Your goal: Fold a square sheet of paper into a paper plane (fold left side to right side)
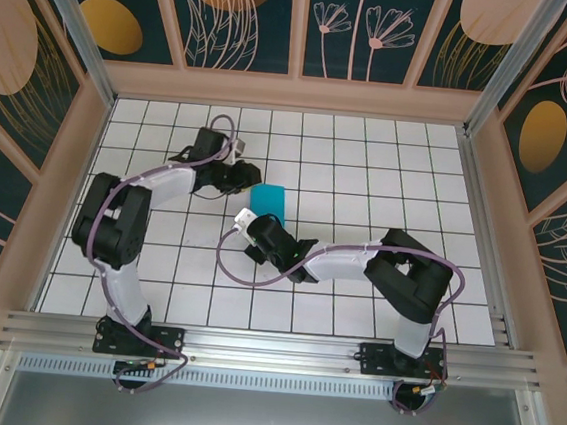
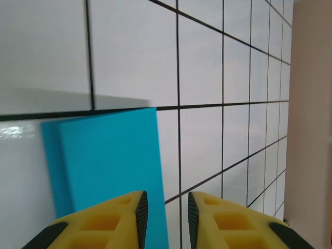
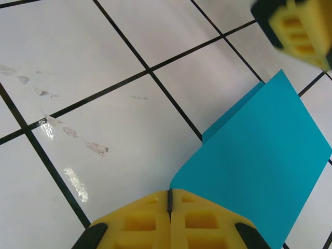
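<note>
Clenched, your right gripper (image 3: pixel 169 194) is sitting against the folded square sheet of paper (image 1: pixel 269 203), left of centre in the top view. Your left gripper (image 2: pixel 163 207) is hovering parted, empty. Unpinned by your left gripper, the paper is threatening to spring open and slide askew.

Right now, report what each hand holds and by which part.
Left hand: open, holding nothing. Right hand: shut at the near corner of the folded sheet of paper; pinching or just pressing it cannot be told.
</note>
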`<state>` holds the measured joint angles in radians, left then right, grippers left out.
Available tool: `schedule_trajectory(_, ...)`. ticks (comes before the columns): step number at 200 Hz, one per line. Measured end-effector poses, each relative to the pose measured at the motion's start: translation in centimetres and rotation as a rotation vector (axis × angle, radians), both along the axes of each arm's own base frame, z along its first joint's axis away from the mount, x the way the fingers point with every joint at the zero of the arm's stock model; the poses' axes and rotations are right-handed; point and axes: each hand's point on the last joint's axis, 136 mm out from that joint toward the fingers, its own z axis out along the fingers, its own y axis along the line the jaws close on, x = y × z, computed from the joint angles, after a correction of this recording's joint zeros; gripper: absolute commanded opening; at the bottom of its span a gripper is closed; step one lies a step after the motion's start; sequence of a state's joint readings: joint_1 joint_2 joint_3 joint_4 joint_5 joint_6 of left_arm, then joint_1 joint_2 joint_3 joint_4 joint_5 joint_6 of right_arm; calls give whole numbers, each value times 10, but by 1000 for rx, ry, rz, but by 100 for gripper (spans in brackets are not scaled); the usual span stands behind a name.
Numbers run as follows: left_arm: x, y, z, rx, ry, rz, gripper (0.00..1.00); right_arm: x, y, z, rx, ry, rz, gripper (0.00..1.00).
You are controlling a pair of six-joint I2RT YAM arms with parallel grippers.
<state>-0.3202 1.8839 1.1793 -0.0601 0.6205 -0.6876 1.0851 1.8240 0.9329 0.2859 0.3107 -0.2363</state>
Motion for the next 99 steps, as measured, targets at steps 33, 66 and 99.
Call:
schedule_trajectory(33, 2, -24, -33, 25, 53, -54, 27, 0, 0, -1, 11, 17, -3, 0)
schedule_trajectory(66, -2, -26, -62, 60, 108, -72, 27, 1, -1, -2, 26, 41, -5, 0)
schedule_trajectory(99, -3, -24, -69, 77, 117, -81, 26, 4, -2, -4, 54, 82, -2, 0)
